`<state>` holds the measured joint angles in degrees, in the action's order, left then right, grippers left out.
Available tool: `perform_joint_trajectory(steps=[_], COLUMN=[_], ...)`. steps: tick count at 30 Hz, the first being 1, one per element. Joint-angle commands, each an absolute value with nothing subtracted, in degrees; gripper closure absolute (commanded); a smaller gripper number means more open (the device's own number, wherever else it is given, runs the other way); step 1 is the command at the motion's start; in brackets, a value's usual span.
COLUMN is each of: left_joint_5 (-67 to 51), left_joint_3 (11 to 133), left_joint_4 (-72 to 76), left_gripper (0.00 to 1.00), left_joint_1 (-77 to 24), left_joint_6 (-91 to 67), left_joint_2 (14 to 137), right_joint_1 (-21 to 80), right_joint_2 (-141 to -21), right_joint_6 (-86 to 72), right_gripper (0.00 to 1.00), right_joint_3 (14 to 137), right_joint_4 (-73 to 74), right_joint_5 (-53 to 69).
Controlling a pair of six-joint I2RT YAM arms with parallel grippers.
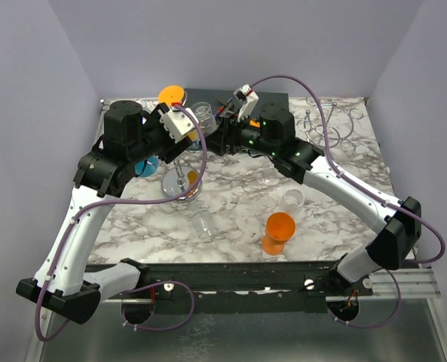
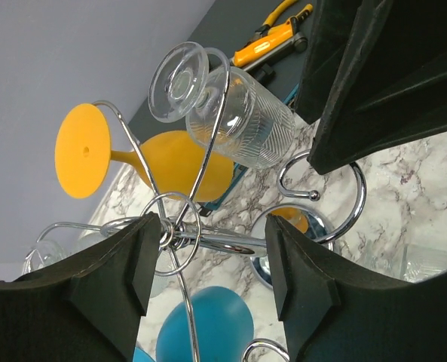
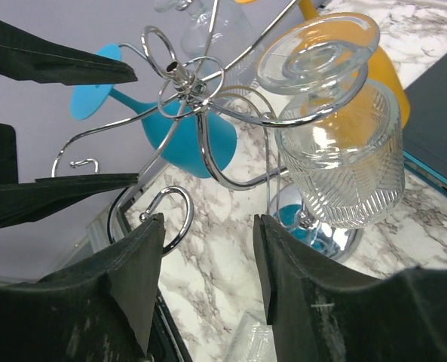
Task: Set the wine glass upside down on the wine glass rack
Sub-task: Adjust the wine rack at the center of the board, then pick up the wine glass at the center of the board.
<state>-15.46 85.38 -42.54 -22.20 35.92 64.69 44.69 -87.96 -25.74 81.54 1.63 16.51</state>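
A clear ribbed wine glass (image 3: 344,166) hangs upside down by its foot on a chrome arm of the wine glass rack (image 3: 185,83). The left wrist view also shows this glass (image 2: 242,124). An orange glass (image 2: 174,166) and a blue glass (image 2: 204,324) hang on the same rack. My left gripper (image 2: 212,256) is open, its fingers either side of the rack's centre post (image 2: 223,243) with a gap. My right gripper (image 3: 208,256) is open beside the clear glass, with nothing between its fingers. The rack's round base (image 1: 180,183) stands left of the table's centre.
An orange glass (image 1: 277,232) and clear glasses (image 1: 291,198) (image 1: 202,224) stand on the marble table in front of the arms. A second chrome rack (image 1: 332,124) is at the back right. Yellow pliers (image 2: 276,34) lie on a dark mat at the back.
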Motion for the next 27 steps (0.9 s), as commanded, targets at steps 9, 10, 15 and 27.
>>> perform_joint_trajectory(steps=[9, 10, 15, 27], left_joint_5=[-15.37, -14.95, -11.82, -12.56], left_joint_3=[88.22, 88.5, 90.94, 93.02], left_joint_4=[-42.31, -42.03, -40.73, -41.53], left_gripper=[0.35, 0.35, 0.21, 0.14], left_joint_1=[-22.17, -22.08, -22.14, -22.14], left_joint_6=[33.89, 33.22, 29.22, 25.24], left_joint_2=[64.42, 64.42, 65.26, 65.39], right_joint_1=[43.13, 42.8, 40.78, 33.93], right_joint_2=[-86.57, -85.85, -83.36, -82.32], right_joint_6=[-20.77, -20.64, -21.42, -21.93], right_gripper=[0.31, 0.3, 0.27, 0.27], right_joint_3=[84.97, 85.1, 87.22, 87.82], right_joint_4=[15.52, 16.12, 21.43, 36.55], right_joint_5=[11.66, 11.27, 9.67, 1.54])
